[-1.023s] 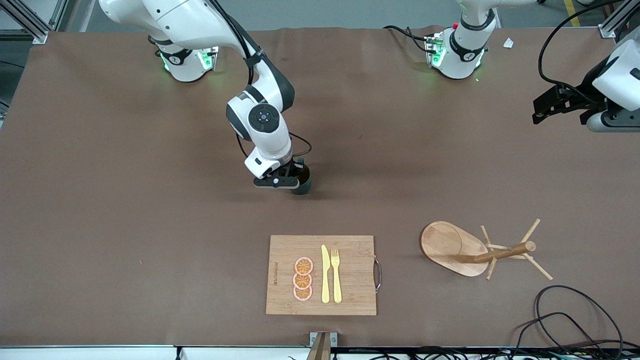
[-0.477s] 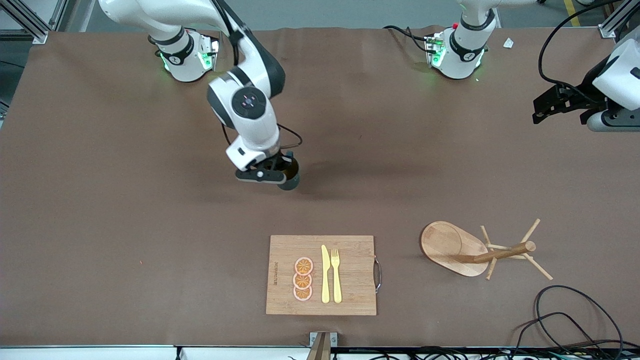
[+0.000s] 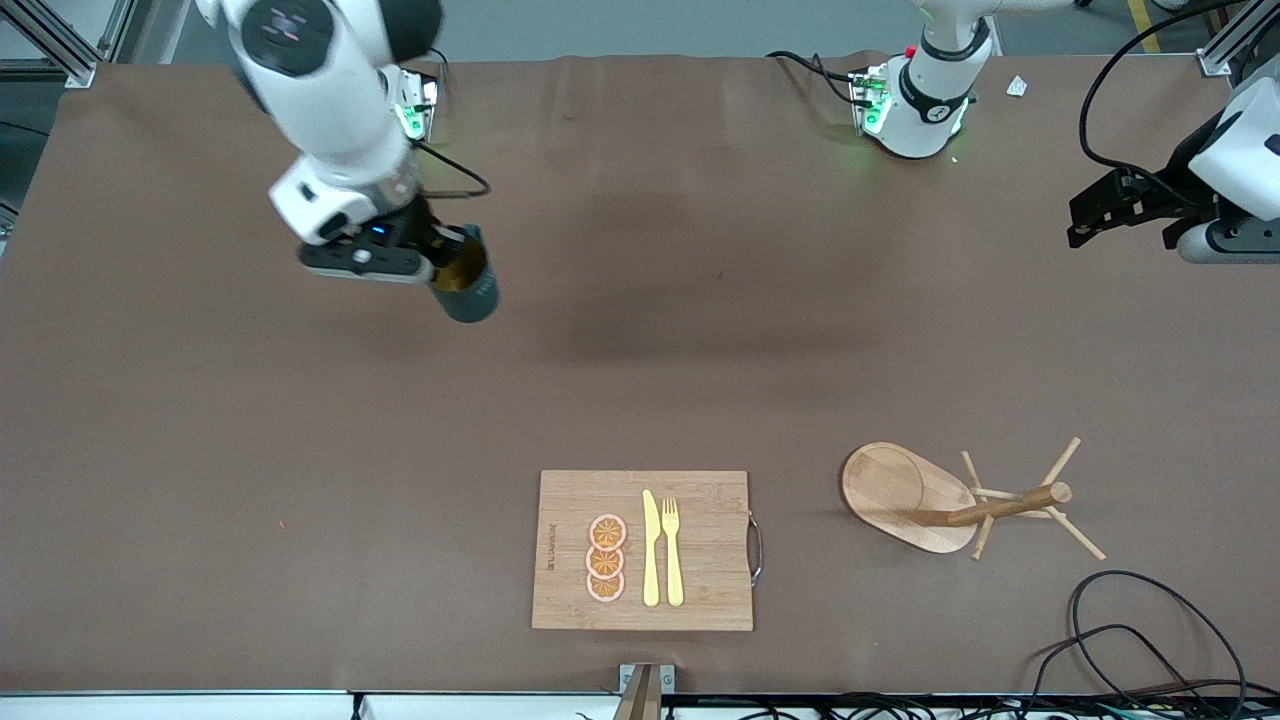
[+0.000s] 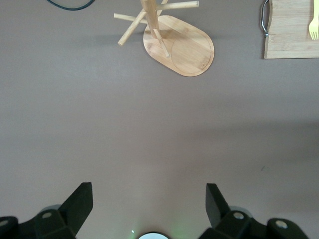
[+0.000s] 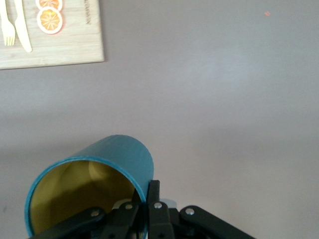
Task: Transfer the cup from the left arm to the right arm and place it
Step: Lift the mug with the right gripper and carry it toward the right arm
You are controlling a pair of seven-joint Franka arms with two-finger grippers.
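Since the frame 0.5 s ago, the right gripper (image 3: 425,262) has risen and swung toward the right arm's end of the table, carrying the cup (image 3: 465,280) with it; the other things on the table lie as they did. That gripper now hangs in the air over bare brown table (image 3: 200,420) close to the right arm's base, its fingers pinched on the cup's wall at the rim. The cup is tilted, its mouth showing a tan inside in the front view, and in the right wrist view the teal cup (image 5: 99,179) fills the foreground with the right gripper (image 5: 149,211) clamped on its edge. The left gripper (image 3: 1105,207) waits in the air at the left arm's end of the table, and the left wrist view shows its 2 fingers (image 4: 77,204) spread wide apart with nothing between them. On the table near the front camera lies a cutting board (image 3: 700,550) bearing 3 orange slices (image 3: 606,558), a yellow knife (image 3: 650,548) and a yellow fork (image 3: 672,550). Beside the board, toward the left arm's end, stands the wooden peg rack (image 3: 905,495).
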